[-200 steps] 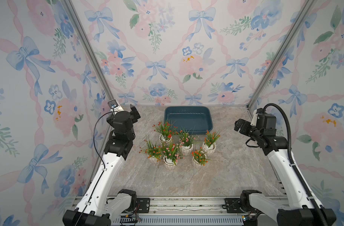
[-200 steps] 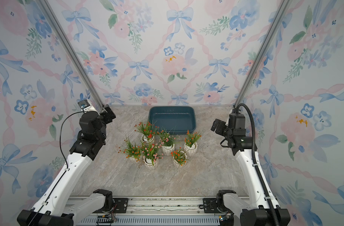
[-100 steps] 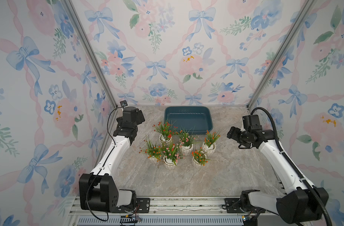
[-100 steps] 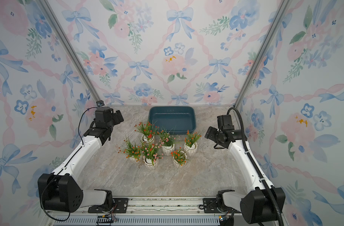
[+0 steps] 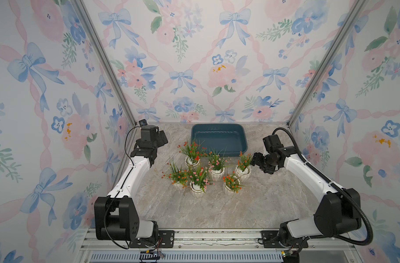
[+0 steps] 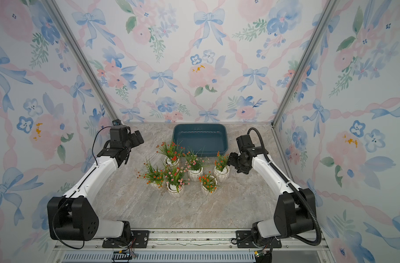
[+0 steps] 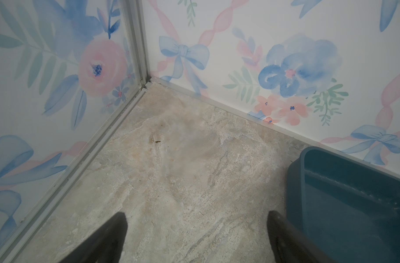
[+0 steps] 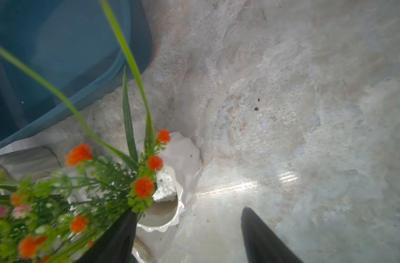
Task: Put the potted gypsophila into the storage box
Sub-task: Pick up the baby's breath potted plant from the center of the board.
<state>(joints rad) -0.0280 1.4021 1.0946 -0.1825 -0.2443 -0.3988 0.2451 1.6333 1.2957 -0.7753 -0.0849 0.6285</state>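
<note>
Walls (image 5: 194, 68): floral paper with blue bows, closing in three sides.
Bench (image 5: 217, 209): pale marbled top, carrying all listed below.
Left arm (image 5: 135, 173): stretched toward the back left corner.
Right arm (image 5: 308, 168): stretched in from the right toward the plants.
Box (image 5: 218, 140): dark teal, at the back middle by the wall, its floor bare in both top views (image 6: 200, 140).
Pots (image 5: 217, 169): six, white and ribbed, upright on the bench in a cluster just in front of the box, all outside it.
End pot (image 5: 243, 169): orange blossoms, at the right end of the back row, near the box's front right corner.
Left tool (image 7: 196, 214): wide, holding nothing, above bare bench just beside the box's left end.
Right tool (image 8: 187, 210): fingers apart, gripping nothing; at the end pot (image 8: 171, 182), one finger among the sprigs, the other clear of the rim over bare bench.
</note>
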